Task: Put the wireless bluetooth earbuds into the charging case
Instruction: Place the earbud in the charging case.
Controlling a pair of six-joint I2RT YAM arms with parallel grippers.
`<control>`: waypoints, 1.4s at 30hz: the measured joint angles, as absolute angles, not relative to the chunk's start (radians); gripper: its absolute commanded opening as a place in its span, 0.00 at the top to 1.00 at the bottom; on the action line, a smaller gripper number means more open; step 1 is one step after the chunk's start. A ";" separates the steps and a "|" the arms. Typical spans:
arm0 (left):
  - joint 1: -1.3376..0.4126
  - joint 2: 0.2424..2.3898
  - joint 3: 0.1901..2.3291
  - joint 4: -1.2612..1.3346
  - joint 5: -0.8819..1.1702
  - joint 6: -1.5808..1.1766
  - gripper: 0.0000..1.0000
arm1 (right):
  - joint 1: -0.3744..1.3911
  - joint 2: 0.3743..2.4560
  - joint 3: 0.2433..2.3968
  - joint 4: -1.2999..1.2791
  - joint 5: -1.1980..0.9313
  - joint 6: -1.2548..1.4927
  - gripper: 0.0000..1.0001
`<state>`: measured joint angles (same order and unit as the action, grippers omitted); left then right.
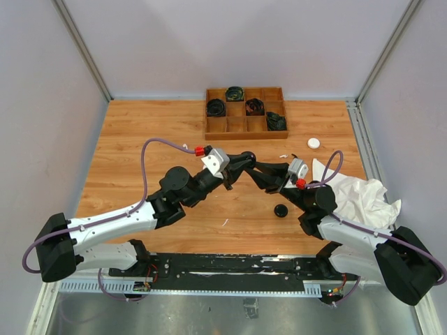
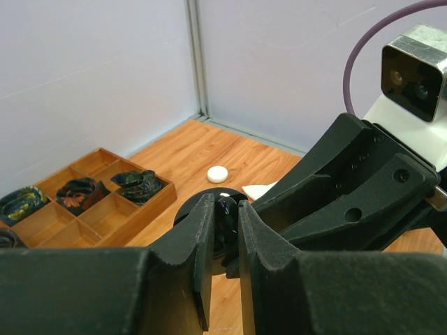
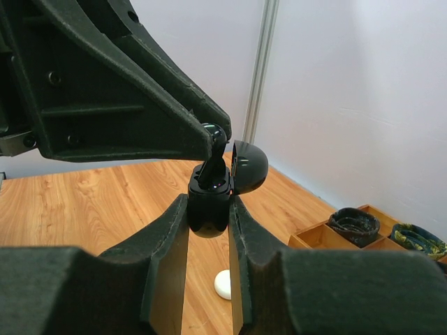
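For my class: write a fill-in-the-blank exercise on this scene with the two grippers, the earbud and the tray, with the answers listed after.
1. The right gripper is shut on a black charging ____ whose lid stands open.
2. The left gripper pinches an earbud of the colour ____.
3. The rolled-up cloths lie in the compartments of a wooden ____.
Missing words: case; black; tray.

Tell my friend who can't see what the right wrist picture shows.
The right gripper clamps an open black charging case, lid flipped back, while the left gripper holds a black earbud at its mouth from above. Behind lie a wooden table, a white round puck and a tray of rolled-up cloths.
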<state>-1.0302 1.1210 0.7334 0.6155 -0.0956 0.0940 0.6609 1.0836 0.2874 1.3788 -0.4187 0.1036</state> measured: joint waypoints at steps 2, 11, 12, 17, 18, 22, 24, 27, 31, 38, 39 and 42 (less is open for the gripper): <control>-1.037 1.124 0.733 0.620 -0.104 0.110 0.92 | 0.661 1.084 0.287 1.379 -0.419 0.105 0.98; -1.057 1.121 0.709 0.646 -0.123 0.170 0.91 | 0.661 1.084 0.287 1.371 -0.419 0.105 0.98; -1.059 1.119 0.704 0.651 -0.126 0.175 0.91 | 0.661 1.084 0.287 1.370 -0.419 0.105 0.98; -1.066 1.109 0.688 0.657 -0.136 0.184 0.89 | 0.661 1.084 0.287 1.369 -0.418 0.105 0.98; -1.068 1.108 0.687 0.656 -0.138 0.185 0.88 | 0.661 1.084 0.287 1.369 -0.418 0.105 0.98; -1.069 1.103 0.676 0.657 -0.138 0.186 0.85 | 0.661 1.084 0.287 1.369 -0.418 0.105 0.98; -1.071 1.103 0.672 0.651 -0.136 0.185 0.83 | 0.661 1.084 0.287 1.370 -0.418 0.105 0.98; -1.071 1.103 0.671 0.648 -0.136 0.178 0.77 | 0.661 1.084 0.287 1.372 -0.417 0.105 0.98; -1.071 1.103 0.671 0.647 -0.136 0.156 0.64 | 0.661 1.084 0.287 1.374 -0.418 0.105 0.98; -1.073 1.074 0.690 0.569 -0.115 0.045 0.52 | 0.661 1.083 0.287 1.388 -0.415 0.105 0.98; -1.074 1.067 0.701 0.542 -0.112 0.025 0.51 | 0.661 1.083 0.287 1.391 -0.415 0.105 0.98; -1.074 1.043 0.728 0.476 -0.110 -0.022 0.47 | 0.661 1.083 0.287 1.395 -0.414 0.104 0.98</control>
<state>-1.0740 1.0428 0.7277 0.4755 -0.1101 -0.0219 0.6609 1.0828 0.2867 1.3949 -0.4141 0.1043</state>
